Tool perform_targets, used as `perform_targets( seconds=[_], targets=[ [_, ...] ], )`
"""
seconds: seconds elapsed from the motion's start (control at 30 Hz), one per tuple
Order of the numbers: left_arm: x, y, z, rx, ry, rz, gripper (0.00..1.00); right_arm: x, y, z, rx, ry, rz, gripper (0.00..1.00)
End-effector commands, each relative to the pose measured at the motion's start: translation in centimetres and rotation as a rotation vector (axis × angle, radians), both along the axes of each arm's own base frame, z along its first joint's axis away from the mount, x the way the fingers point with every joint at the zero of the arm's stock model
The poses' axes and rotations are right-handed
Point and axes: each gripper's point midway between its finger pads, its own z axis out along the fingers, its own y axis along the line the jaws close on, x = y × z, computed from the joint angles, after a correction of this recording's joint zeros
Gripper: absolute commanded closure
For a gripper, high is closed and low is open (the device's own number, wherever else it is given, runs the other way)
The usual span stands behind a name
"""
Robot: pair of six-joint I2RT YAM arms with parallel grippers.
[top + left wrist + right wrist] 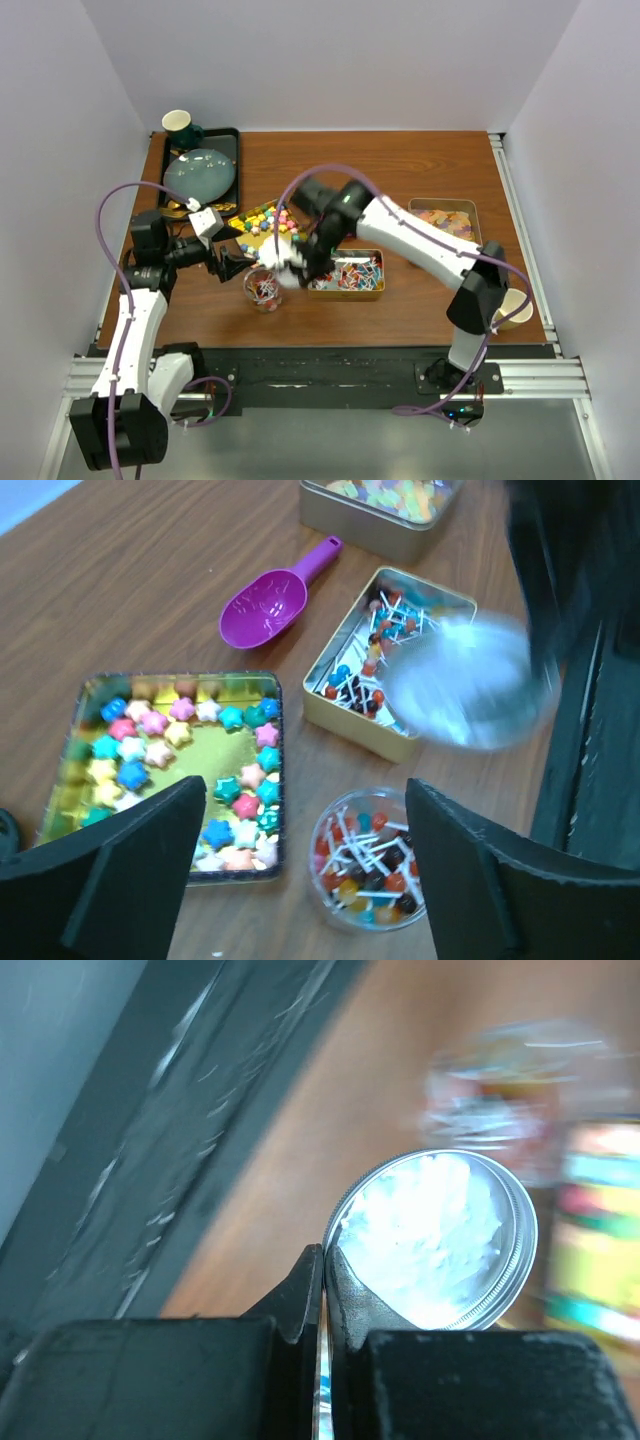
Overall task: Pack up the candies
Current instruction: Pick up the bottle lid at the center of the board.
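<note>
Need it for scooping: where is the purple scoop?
Left wrist view, upper middle: the purple scoop lies between the star-candy tin and the lollipop tin, touching neither.

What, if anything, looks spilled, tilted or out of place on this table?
Nothing looks spilled: I see no candy on the bare table. Only the purple scoop lies loose beside the lollipop tin, and the jar stands open while the right jaws pinch a round lid by the rim.
</note>
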Motion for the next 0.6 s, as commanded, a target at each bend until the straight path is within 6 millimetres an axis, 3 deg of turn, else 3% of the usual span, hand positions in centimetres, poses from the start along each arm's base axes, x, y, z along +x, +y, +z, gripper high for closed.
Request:
perform_targets(
  seconds=[0.0, 0.03, 0.07, 0.1, 0.17, 0.2, 0.27, 0.3, 0.37, 0.4, 0.43, 0.47, 0.5, 0.53, 0.57],
  targets=[
    [1.4, 0.3, 3.1, 0.106, -0.215, -0.070, 0.11, -0.8, -3.9, 5.1, -0.111, 0.416, -0.258, 1.00],
    [2.2, 0.5, 3.2, 0.098, -0.193, -0.043, 0.11, 1.0, -4.2, 5.7, -0.077, 0.472, -0.350, 1.00],
    [2.9, 0.6, 3.8, 0.084, -0.182, -0.010, 0.11, 2.7, -3.3, 6.2, -0.036, 0.501, -0.450, 1.00],
    [4.5, 1.2, 5.0, 0.016, -0.116, 0.110, 0.10, 3.7, -3.6, 6.2, -0.023, 0.470, -0.504, 1.00],
    [5.9, 1.6, 5.0, -0.117, 0.018, 0.237, 0.04, 5.3, -3.1, 6.9, 0.024, 0.413, -0.552, 1.00],
    [6.1, 1.0, 6.3, -0.270, 0.136, 0.266, 0.00, 6.2, -2.9, 7.8, 0.048, 0.378, -0.579, 1.00],
    [5.8, -0.6, 5.1, -0.438, 0.340, 0.219, 0.00, 7.6, -2.3, 8.9, 0.093, 0.317, -0.616, 1.00],
    [5.9, -1.3, 5.7, -0.540, 0.486, 0.225, 0.00, 8.1, -2.2, 9.4, 0.118, 0.299, -0.631, 1.00],
    [6.9, -2.5, 4.6, -0.579, 0.607, 0.234, 0.00, 9.8, -1.2, 12.9, 0.291, 0.221, -0.695, 1.00],
    [6.7, -2.9, 5.8, -0.651, 0.662, 0.201, 0.00, 9.8, -1.3, 11.5, 0.298, 0.232, -0.730, 1.00],
    [7.3, -3.1, 5.0, -0.668, 0.726, 0.219, 0.00, 10.7, -0.7, 15.8, 0.502, 0.128, -0.714, 1.00],
    [7.7, -3.1, 4.8, -0.690, 0.779, 0.235, 0.00, 11.3, -0.9, 16.0, 0.542, 0.125, -0.783, 1.00],
    [7.9, -3.1, 4.8, -0.750, 0.883, 0.258, 0.00, 11.3, -1.0, 13.2, 0.524, 0.142, -0.831, 1.00],
    [8.3, -3.1, 4.4, -0.768, 0.918, 0.267, 0.00, 11.6, -0.7, 15.5, 0.642, 0.091, -0.826, 1.00],
    [8.8, -3.0, 4.5, -0.787, 0.919, 0.283, 0.00, 11.6, -0.7, 13.6, 0.621, 0.120, -0.866, 1.00]
  ],
)
